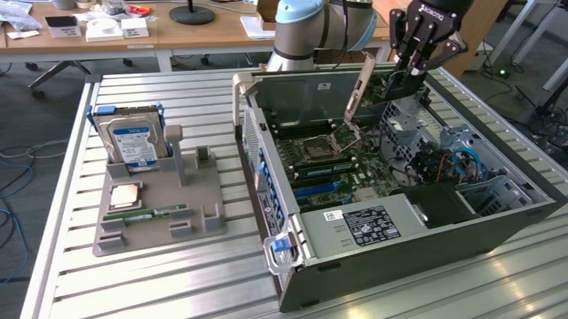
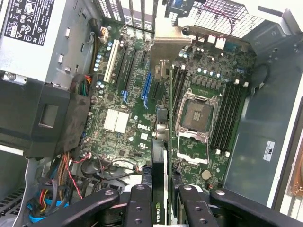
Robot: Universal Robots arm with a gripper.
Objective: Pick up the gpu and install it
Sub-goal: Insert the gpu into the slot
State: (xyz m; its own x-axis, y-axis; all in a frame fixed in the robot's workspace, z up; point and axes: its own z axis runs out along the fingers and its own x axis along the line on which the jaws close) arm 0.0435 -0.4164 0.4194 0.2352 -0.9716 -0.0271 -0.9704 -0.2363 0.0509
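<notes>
My gripper (image 1: 414,69) hangs over the far side of the open computer case (image 1: 390,259) and is shut on the gpu (image 1: 401,85), a thin dark card held on edge above the motherboard (image 1: 330,159). Its long pale metal bracket (image 1: 360,90) slants down toward the board. In the wrist view the gpu (image 2: 160,158) appears edge-on between my fingers (image 2: 139,208), with its bracket (image 2: 173,40) toward the case's rear slot openings. The card hovers above the board beside the blue expansion slot (image 2: 147,87), not seated. My gripper (image 2: 163,201) grips its near end.
The CPU socket (image 2: 195,116), memory slots (image 2: 227,118) and grey drive cage with cables (image 2: 57,127) flank the card. A grey fixture (image 1: 159,199) on the slatted table holds a hard drive in a blue frame (image 1: 133,139), a processor (image 1: 124,195) and a green memory stick (image 1: 146,214).
</notes>
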